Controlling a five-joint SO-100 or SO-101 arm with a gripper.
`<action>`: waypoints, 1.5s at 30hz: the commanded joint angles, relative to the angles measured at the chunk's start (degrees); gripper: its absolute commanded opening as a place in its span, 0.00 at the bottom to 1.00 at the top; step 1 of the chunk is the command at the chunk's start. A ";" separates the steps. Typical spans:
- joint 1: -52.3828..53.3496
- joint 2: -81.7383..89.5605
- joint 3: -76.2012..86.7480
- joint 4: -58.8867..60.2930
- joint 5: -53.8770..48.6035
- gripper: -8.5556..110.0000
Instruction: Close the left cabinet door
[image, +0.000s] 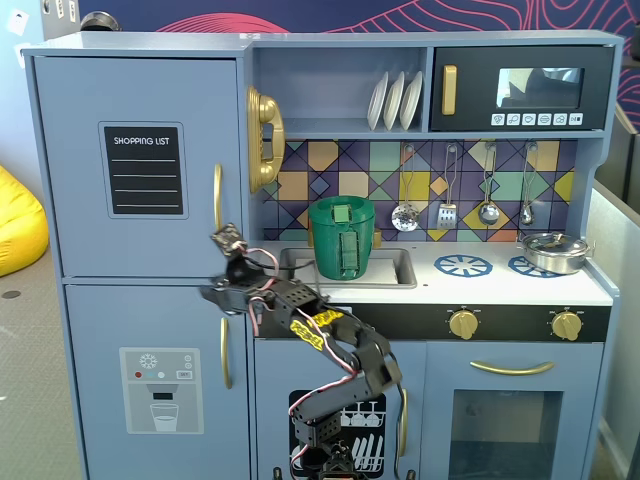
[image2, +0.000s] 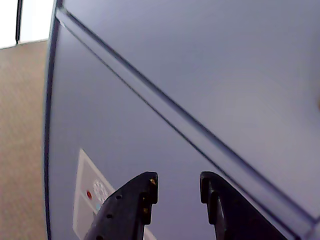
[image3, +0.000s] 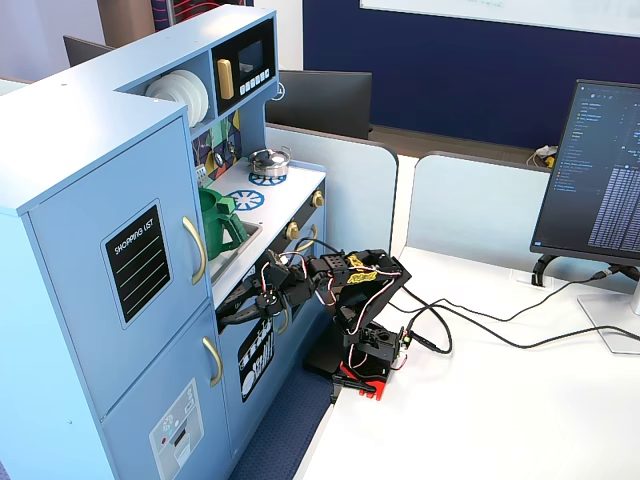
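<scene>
Office backdrop first: a white desk (image3: 480, 400) with a monitor (image3: 598, 180) at its far right edge, and the blue toy kitchen standing against the desk's left edge. Up top on that kitchen's left side sits the left cabinet door (image: 135, 165), the one with the black "SHOPPING LIST" panel and the curved gold handle (image: 217, 197), and it looks flush with the cabinet front in both fixed views. Down comes the eye to the gripper (image2: 178, 186): its black fingers (image2: 131, 202) are parted with nothing between them, hovering right in front of the blue panels. From the wrist view the seam between the two doors runs diagonally just above the fingertips, with the upper door beyond it and the grey dispenser panel (image2: 92, 192) of the lower door (image: 150, 380) beside the left finger. Whether the tips touch the surface cannot be told.
</scene>
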 joint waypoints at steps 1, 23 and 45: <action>8.00 9.14 2.37 9.76 3.08 0.07; 48.52 35.86 37.09 52.73 17.58 0.07; 42.71 39.73 42.28 67.50 20.92 0.08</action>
